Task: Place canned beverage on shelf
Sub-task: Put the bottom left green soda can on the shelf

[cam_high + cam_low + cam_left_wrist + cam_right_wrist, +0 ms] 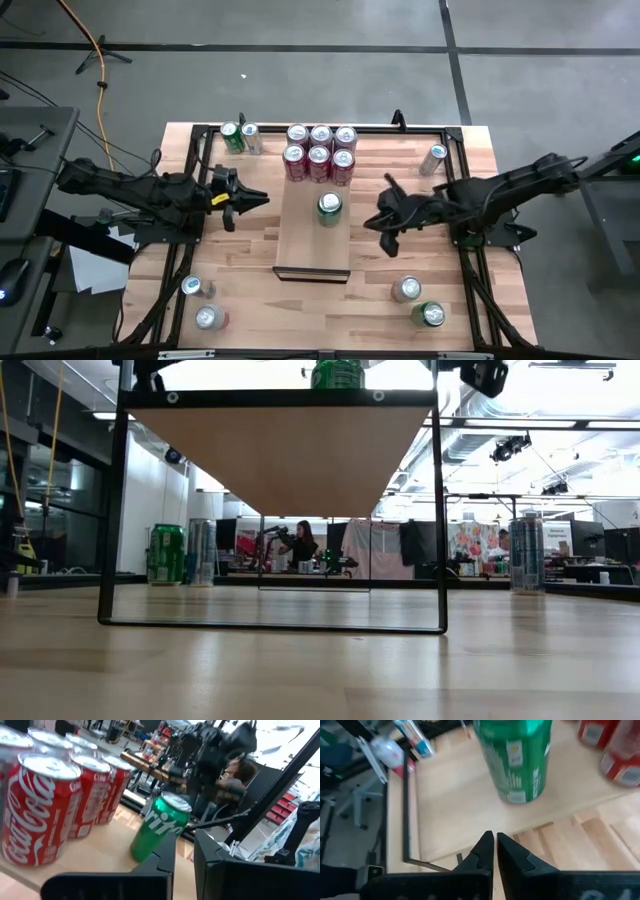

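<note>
The shelf (312,240) is a long pale board with a dark lip at its near end, raised on a black frame (270,510) at the table's middle. A green can (329,208) stands upright on it, and also shows in the right wrist view (517,757) and the left wrist view (160,827). Several red cola cans (319,152) stand on the shelf's far end. My right gripper (372,222) is shut and empty, just right of the green can. My left gripper (260,200) is left of the shelf, its fingers (167,862) a narrow gap apart, holding nothing.
On the tabletop, a green can (231,136) and a silver can (250,137) stand at the far left and a silver can (435,158) at the far right. Two cans (200,303) stand near left and two (418,302) near right. People sit in the room behind (300,545).
</note>
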